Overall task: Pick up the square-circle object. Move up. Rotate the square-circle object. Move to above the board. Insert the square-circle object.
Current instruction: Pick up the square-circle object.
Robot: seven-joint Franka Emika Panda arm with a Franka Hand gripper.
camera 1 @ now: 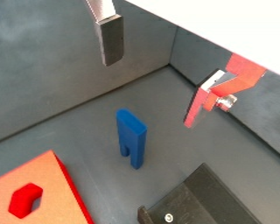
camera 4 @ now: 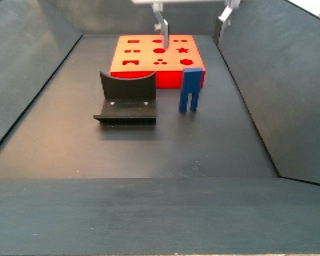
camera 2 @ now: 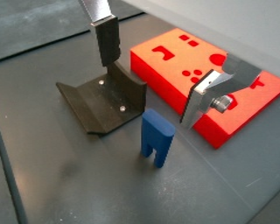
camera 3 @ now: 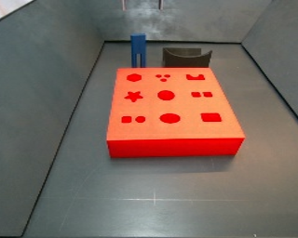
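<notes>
Currently I hold the gripper [camera 2: 157,72] high, fingers [camera 2: 108,39] spread wide and empty, so the square-circle object [camera 2: 157,138] stands below the gap between them, prongs down on the floor, untouched. It sits beside the board [camera 2: 189,68] and the dark holder [camera 2: 101,103], leaving room, I judge, for a straight descent.

the gripper [camera 2: 154,72] hangs up high w/ jaws spread wide, nothing between them. in both wrist views two flat silver fingers [camera 1: 108,35] w/ dark pads point downward, well apart, one finger [camera 2: 205,94] nearer the lens than the other. in a side view the gripper [camera 4: 191,17] shows only its finger tips at the frame's upper edge; in the other side view it's clearly visible, fingers spread open.
</notes>
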